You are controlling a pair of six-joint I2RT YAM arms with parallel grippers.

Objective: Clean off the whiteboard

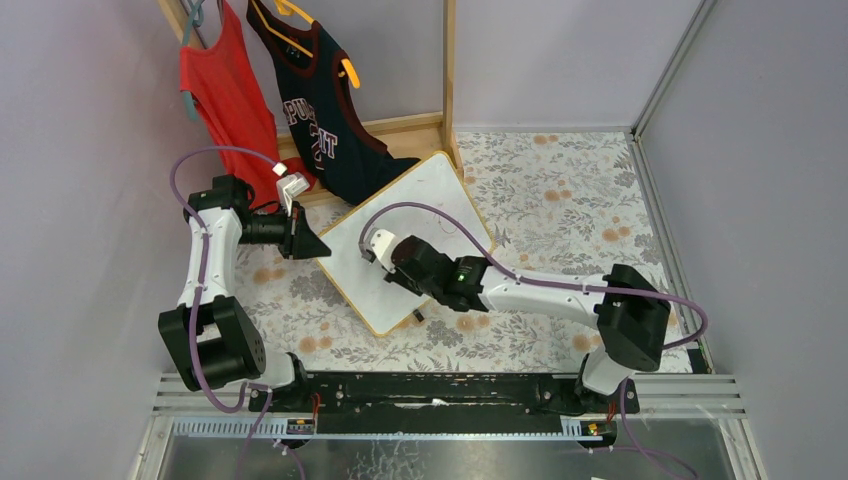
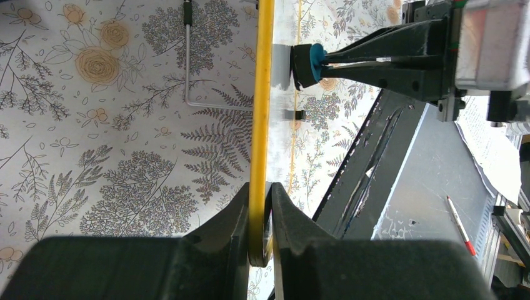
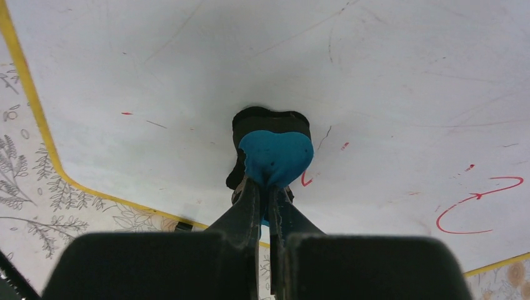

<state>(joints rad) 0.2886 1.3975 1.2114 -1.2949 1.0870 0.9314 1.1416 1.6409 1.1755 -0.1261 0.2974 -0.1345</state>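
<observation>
Light is bright and even, with soft shadow around the eraser (image 3: 275, 156) on the whiteboard (image 3: 375, 75) and blurred wrist-view foregrounds.

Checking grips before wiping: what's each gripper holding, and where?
Left gripper clamps the whiteboard by its frame edge; right gripper pinches the eraser by its blue back.

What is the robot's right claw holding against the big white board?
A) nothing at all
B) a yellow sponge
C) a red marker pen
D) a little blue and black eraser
D: the right gripper is shut on a small eraser with a blue top and black pad, pressed against the large white board with the thin wood frame.
</observation>
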